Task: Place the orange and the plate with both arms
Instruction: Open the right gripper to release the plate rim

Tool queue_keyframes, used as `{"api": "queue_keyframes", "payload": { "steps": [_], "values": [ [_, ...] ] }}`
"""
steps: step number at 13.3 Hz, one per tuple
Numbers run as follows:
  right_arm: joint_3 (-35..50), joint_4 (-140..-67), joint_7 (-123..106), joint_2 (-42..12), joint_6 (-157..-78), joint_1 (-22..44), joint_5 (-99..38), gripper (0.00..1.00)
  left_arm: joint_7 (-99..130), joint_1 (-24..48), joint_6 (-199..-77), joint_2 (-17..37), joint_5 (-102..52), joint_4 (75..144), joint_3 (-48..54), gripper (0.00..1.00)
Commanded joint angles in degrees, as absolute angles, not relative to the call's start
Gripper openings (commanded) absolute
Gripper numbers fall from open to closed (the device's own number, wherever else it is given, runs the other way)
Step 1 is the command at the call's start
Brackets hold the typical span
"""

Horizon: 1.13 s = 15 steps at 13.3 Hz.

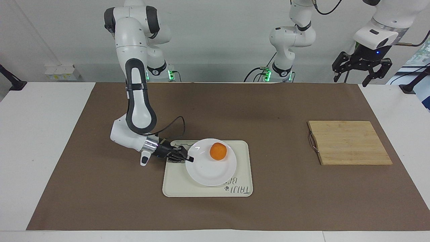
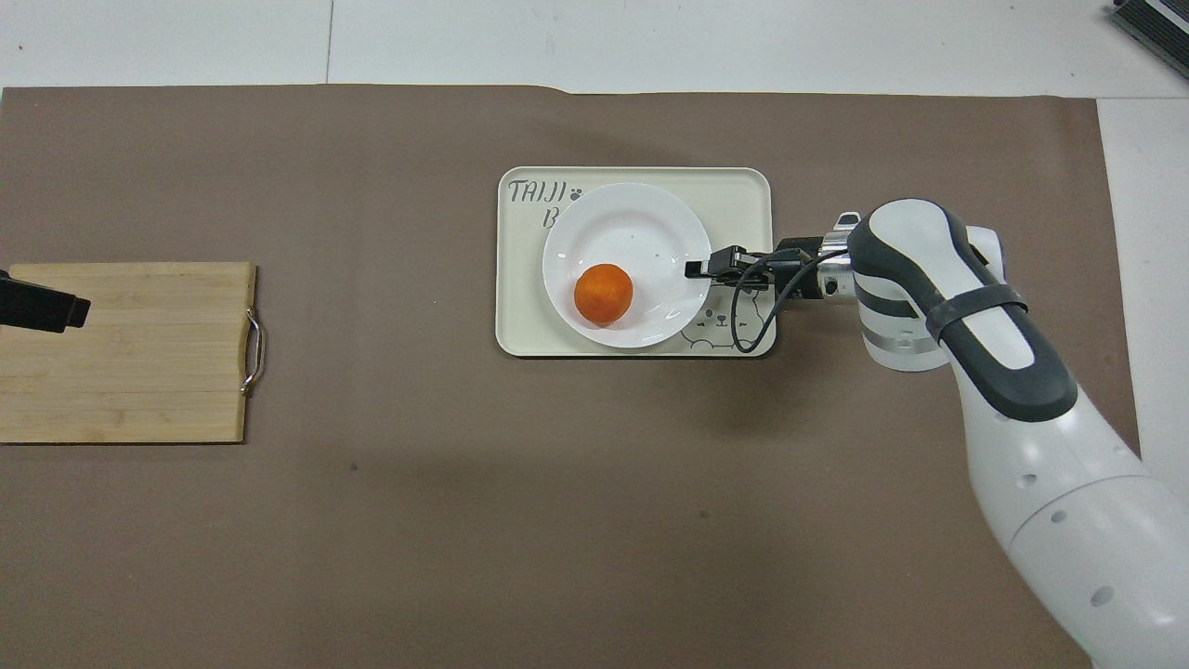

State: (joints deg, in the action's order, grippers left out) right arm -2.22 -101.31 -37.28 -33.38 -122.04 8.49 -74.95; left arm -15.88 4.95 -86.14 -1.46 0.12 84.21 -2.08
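The white plate (image 1: pixel 208 173) lies on the cream tray (image 1: pixel 174 185), or just above it, with the orange (image 1: pixel 218 151) on its half nearer to the robots. My right gripper (image 1: pixel 189 159) reaches in low from the right arm's end and is shut on the plate's rim. In the overhead view the plate (image 2: pixel 622 228), the orange (image 2: pixel 604 294) and the right gripper (image 2: pixel 695 268) show on the tray (image 2: pixel 520 325). My left gripper (image 1: pixel 352 79) waits open and empty, high over the left arm's end of the table; only its tip (image 2: pixel 42 308) shows in the overhead view.
A bamboo cutting board (image 1: pixel 349 143) with a metal handle lies toward the left arm's end of the table, also in the overhead view (image 2: pixel 121 353). A brown mat (image 1: pixel 235 111) covers most of the white table.
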Motion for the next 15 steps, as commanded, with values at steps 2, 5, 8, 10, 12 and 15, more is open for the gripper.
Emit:
{"api": "queue_keyframes", "payload": {
  "steps": [2, 5, 8, 10, 12, 15],
  "values": [
    [-1.8, -103.7, -38.2, -31.4, -123.4, 7.6, -73.5, 0.0, -16.3, 4.2, -84.9, -1.2, 0.6, 83.1, -1.6, 1.0],
    [-1.8, -102.9, -38.2, -31.6, -123.5, 7.5, -73.4, 0.01, -16.3, 4.2, -84.9, -1.2, 0.5, 83.1, -1.6, 1.0],
    [-1.8, -102.5, -38.3, -31.6, -124.2, 7.7, -73.3, 0.92, -16.3, 4.2, -84.9, -1.2, 0.5, 83.1, -1.6, 1.0],
    [-1.8, -101.0, -38.4, -31.8, -124.3, 7.6, -72.3, 1.0, -16.3, 4.2, -84.9, -1.2, 0.6, 83.1, -1.6, 1.0],
    [-1.8, -99.5, -37.4, -31.7, -124.5, 7.8, -68.5, 1.0, -16.3, 4.2, -84.9, -1.2, 0.5, 83.1, -1.6, 1.0],
    [-2.1, -97.6, -33.8, -31.4, -124.5, 8.2, -64.0, 1.0, -16.3, 4.2, -84.9, -1.2, 0.6, 83.1, -1.6, 1.0]
  ]
}}
